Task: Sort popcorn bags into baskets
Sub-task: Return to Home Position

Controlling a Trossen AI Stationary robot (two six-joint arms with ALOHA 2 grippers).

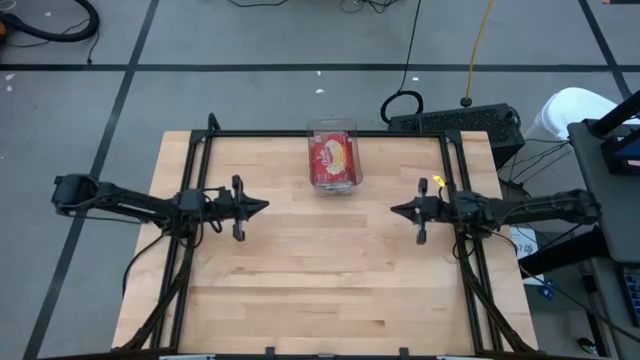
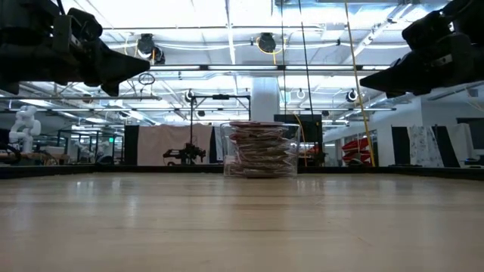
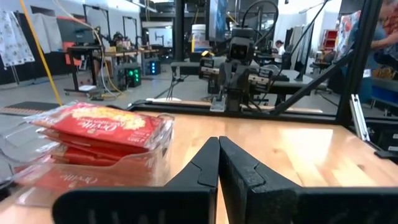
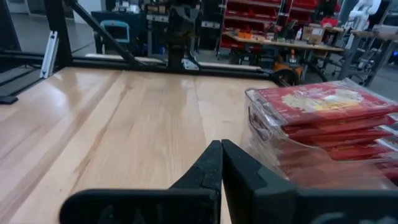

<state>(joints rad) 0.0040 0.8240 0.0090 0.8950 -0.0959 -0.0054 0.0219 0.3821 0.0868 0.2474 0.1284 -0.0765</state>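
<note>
The wooden desk [image 1: 330,270] fills the middle of the high view, ringed by a black metal frame [image 1: 330,133]. The left arm [image 1: 120,197] reaches in from the desk's left edge and the right arm [image 1: 530,208] from its right edge. Both are stretched out level above the wood, and they point at each other across the middle, well apart. Each arm's jaws are pressed together to a single point with nothing between them, as both wrist views show. In the low view both tips hang high above the desk, touching nothing.

A clear plastic bin [image 1: 333,155] stands at the far edge of the desk, about midway between the two arms and farther back than either tip. The popcorn bags [image 3: 102,127] lie flat inside it, stacked one on another in a pile that rises to about the bin's rim. The top bag faces up, red with a cream-yellow picture and white lettering.
</note>
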